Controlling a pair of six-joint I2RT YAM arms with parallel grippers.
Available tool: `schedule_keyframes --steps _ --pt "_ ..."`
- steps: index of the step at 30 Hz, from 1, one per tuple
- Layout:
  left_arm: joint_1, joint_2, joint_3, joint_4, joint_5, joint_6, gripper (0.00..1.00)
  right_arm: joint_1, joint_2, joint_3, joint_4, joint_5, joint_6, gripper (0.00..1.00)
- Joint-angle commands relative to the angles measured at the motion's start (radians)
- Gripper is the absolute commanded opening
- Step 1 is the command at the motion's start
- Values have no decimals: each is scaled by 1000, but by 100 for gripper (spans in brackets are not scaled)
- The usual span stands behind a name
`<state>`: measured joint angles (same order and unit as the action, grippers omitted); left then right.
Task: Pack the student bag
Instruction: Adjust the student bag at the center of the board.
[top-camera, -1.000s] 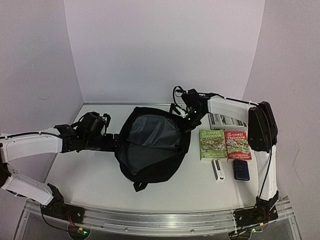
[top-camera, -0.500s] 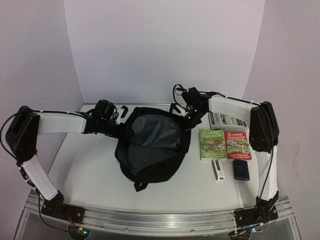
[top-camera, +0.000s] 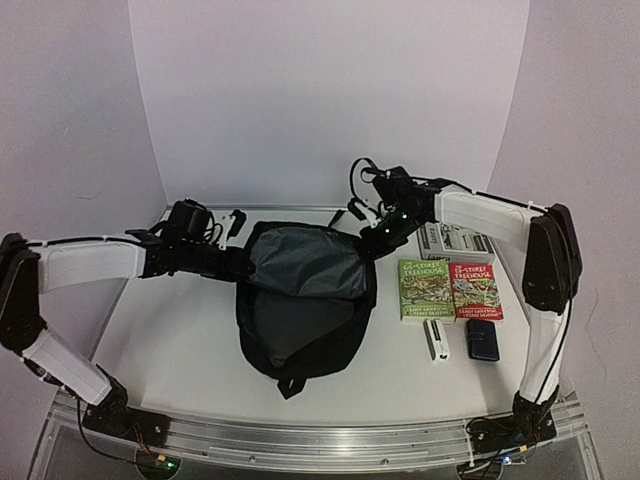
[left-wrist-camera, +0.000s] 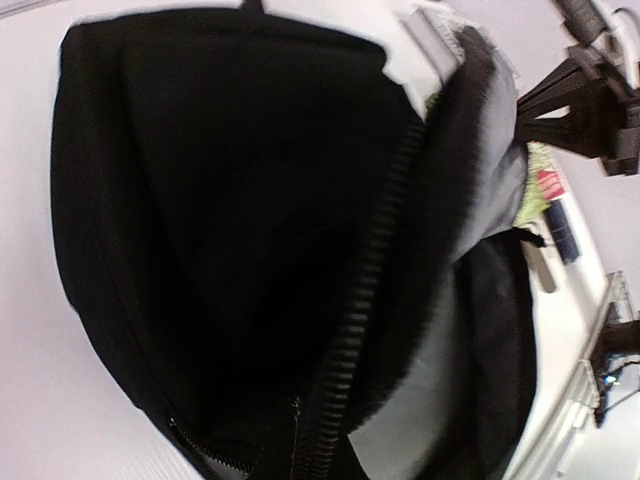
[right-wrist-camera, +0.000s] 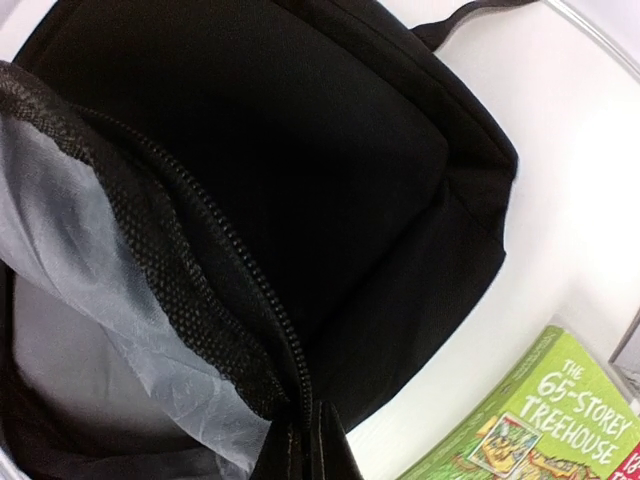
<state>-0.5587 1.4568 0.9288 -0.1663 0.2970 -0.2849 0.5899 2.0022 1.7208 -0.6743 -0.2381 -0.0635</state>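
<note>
Directly between left fingers (top-camera: 236, 262), right fingers (top-camera: 377, 236): student bag (top-camera: 300, 320).

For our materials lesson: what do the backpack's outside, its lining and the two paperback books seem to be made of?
Backpack: black woven fabric, matt, falling in soft folds. Lining: thin grey synthetic, perhaps nylon, with a slight sheen and creases. Green book and red book: printed card covers, probably glossy.

Student bag (top-camera: 300, 300) black outside, pale grey lining, black zip, green book (top-camera: 424, 290) at its 3 o'clock with busy cartoon cover, red book (top-camera: 476, 291) beside, dark-blue case (top-camera: 483, 340), white table (top-camera: 180, 340).
</note>
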Motion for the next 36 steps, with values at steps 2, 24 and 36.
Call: schedule_keyframes --steps 2,24,36 --pt "16 -214 -39 -126 -88 -90 0 -18 -79 -9 -21 54 -20 0" --pt "194 304 80 -83 -34 -270 10 -16 337 227 -22 273 -66 14" --pt "194 95 114 -171 -111 -269 68 -20 100 228 -38 174 -35 88"
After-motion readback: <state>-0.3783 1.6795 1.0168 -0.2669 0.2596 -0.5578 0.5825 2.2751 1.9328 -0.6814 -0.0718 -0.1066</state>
